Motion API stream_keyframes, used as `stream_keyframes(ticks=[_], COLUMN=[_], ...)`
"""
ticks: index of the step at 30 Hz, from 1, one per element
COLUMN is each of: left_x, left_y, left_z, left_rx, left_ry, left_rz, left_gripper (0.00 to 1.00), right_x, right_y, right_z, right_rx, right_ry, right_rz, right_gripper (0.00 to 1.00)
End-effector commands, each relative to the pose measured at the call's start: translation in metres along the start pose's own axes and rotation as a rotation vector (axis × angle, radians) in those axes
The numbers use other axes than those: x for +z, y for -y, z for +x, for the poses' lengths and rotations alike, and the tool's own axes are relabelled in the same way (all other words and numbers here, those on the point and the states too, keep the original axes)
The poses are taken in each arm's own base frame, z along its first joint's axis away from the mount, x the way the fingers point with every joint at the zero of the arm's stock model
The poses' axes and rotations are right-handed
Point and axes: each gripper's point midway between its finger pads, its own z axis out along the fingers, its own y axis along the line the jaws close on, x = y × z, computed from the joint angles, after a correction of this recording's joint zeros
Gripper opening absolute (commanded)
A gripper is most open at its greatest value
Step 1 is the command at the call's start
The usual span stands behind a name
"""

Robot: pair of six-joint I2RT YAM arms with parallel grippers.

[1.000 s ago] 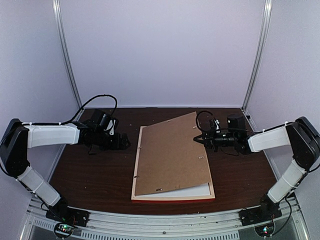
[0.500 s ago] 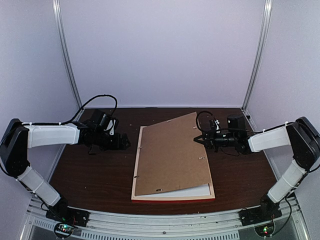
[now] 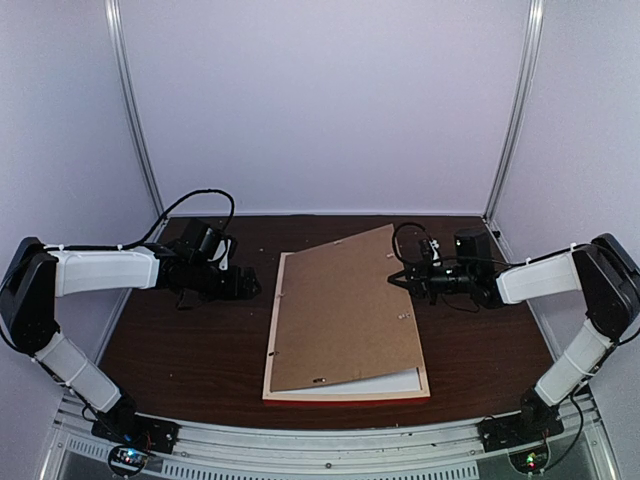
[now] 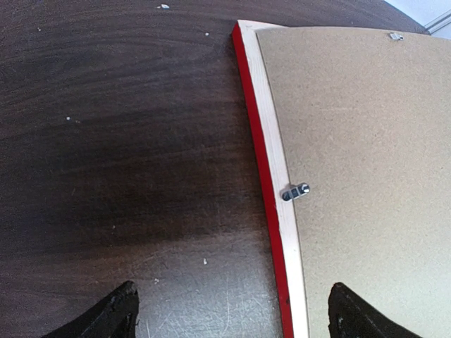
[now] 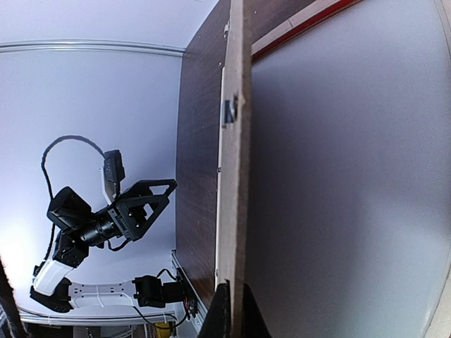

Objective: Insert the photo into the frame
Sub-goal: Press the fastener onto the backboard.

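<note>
Red-edged frame [image 4: 283, 176] lies pale back up beside the wide-open left gripper [image 3: 253, 286]; the right gripper [image 3: 399, 279] pinches the backing board [image 3: 340, 310], tilted up over a whitish sheet beneath.

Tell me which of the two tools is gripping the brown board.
The right tool, shut on the board's right edge. The left tool is open and empty, beside the frame's left edge.
</note>
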Motion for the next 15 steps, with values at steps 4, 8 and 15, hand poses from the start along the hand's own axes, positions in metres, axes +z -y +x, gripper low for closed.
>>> stream_keyframes(ticks=[4,8,15], left_x=[0.0006,0.0004,0.0017], left_y=[-0.0013,-0.0011,-0.001], left_z=[-0.0007,-0.0005,0.0001], left_rx=[-0.009,-0.009,-0.009], left_ry=[0.005,0.003,0.001], left_rz=[0.006,0.007,0.009], left_gripper=[0.94,0.94,0.94], right_x=[-0.0003,-0.0012,0.0006], right_y=[0.002,0.0043,0.0099], right_z=[-0.0055,-0.0065,-0.0063], right_rx=[-0.051,-0.05,-0.037], right_ry=[0.005,0.004,0.008], right_rz=[0.013,0.016,0.015], right_gripper=[0.0,0.0,0.0])
